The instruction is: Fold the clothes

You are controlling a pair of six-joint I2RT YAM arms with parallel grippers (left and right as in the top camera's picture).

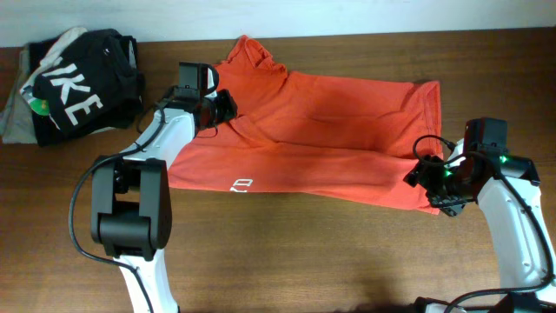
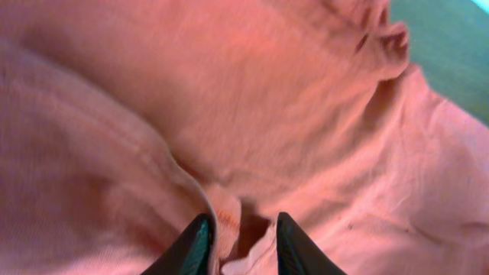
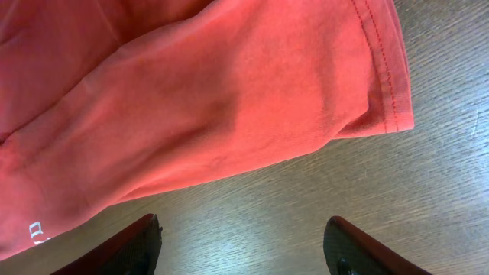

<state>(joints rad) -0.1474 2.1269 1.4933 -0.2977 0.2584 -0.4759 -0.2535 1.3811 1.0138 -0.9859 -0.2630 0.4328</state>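
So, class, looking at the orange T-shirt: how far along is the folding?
Done: the T-shirt is laid out sideways on the table, perhaps with one lengthwise fold. In hand: left jaws are closing on cloth at the neck end; right jaws stand open off the hem corner. Left: the remaining folds; it lies full length.

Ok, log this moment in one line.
left gripper: closing on T-shirt | right gripper: open, empty, over table

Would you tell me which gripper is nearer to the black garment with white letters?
Left. The left gripper is on the orange T-shirt just right of the black garment; the right gripper is by the shirt's far hem.
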